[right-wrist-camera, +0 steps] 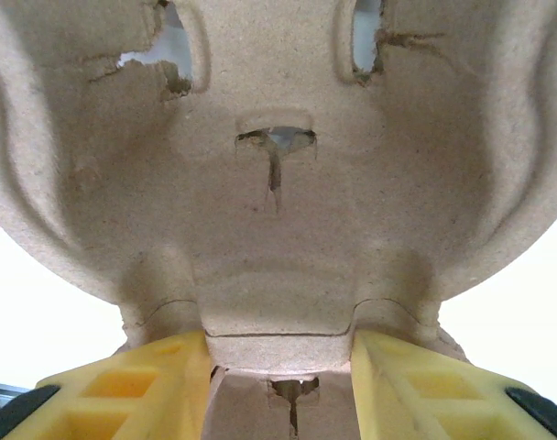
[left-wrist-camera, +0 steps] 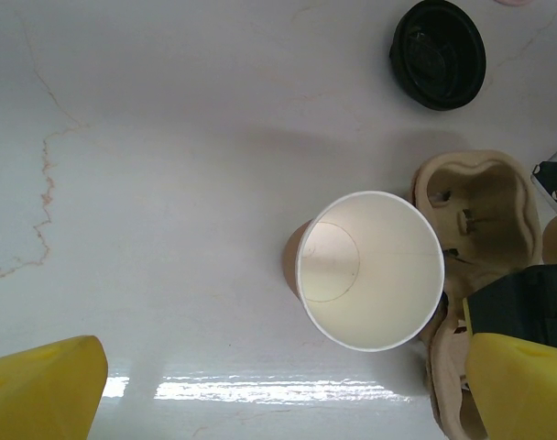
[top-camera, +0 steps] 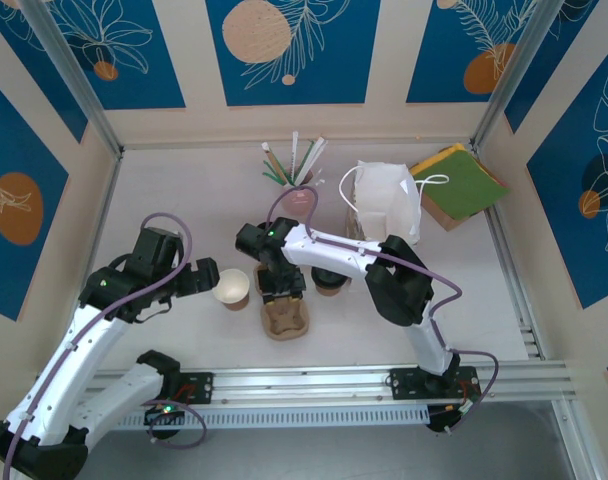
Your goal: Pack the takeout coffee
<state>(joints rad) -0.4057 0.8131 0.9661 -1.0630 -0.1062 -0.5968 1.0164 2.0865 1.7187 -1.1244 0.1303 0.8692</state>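
While the right gripper (right-wrist-camera: 278,367) pinches the tray (right-wrist-camera: 278,229) by its middle ridge and the left gripper (left-wrist-camera: 278,394) hangs wide open, empty, we judge the tray is being positioned; next, the lidded coffee (top-camera: 330,282), just beside it, needs gripping.

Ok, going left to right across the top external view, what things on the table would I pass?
open cup → tray → lidded cup → white bag → green and yellow stack. The holder of straws at the back sits above the tray in the picture, so it is left out.
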